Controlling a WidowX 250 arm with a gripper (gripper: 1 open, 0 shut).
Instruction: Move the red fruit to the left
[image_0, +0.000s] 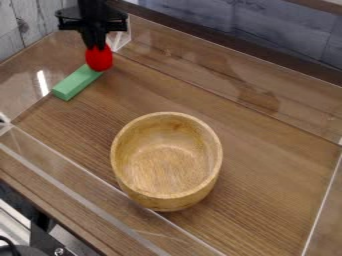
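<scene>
The red fruit (99, 56) is small, and hangs at the back left of the wooden table (267, 140), just above the far end of a green block (76, 83). My gripper (96, 44) comes down from the top edge and is shut on the fruit's upper part, so only the fruit's lower half shows below the black fingers. I cannot tell whether the fruit touches the table or the block.
A round wooden bowl (166, 159) stands empty in the middle front of the table. Clear plastic walls (80, 190) fence the table on all sides. The green block lies slanted near the left wall.
</scene>
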